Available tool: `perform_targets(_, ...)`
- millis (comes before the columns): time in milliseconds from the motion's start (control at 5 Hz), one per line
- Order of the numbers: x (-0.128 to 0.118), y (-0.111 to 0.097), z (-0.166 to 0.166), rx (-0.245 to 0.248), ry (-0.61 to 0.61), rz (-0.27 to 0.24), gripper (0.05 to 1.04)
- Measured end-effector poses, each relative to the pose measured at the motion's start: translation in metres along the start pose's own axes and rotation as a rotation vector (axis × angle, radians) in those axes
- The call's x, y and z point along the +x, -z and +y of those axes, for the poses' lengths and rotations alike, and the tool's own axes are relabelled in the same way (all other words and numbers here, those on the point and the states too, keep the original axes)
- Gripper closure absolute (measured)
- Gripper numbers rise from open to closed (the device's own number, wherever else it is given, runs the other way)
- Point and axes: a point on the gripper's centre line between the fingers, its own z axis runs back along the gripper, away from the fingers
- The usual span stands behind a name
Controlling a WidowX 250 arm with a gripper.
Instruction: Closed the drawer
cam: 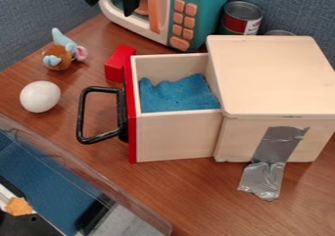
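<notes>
In the camera view, the drawer sits well out of its wooden box on the worktop, so the task looks undone. Its red front and black handle face left, which means that closing it calls for a push to the right, square on the front or handle. The gripper hangs at the upper left edge, in front of the toy microwave, its fingers spread wide with nothing between them; that suits a push, since no hold is needed. Silver tape runs from the box's near side down onto the worktop, presumably to keep the box from sliding when the drawer is worked. The blue cloth lies inside the drawer, mostly below the rim, so it should pass in, though a raised fold could catch. The red block stands just beside the far end of the front, where a low approach might knock it. The white egg and the plush toy are farther left, out of the drawer's path; a can stands behind the box. Pushing off-centre could make the drawer bind.
</notes>
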Motion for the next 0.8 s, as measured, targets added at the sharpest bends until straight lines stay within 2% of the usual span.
perform_targets(200, -0.003, 0.01, -0.001, -0.011, 0.017, 0.031, 0.083)
perform_targets(400, -0.01, 0.013, 0.005, -0.049, 0.273, 0.008, 0.083)
perform_targets(600, -0.021, 0.004, 0.018, -0.05, 0.516, -0.055, 0.083)
perform_targets(800, -0.035, -0.001, 0.021, -0.076, 0.71, -0.092, 0.083)
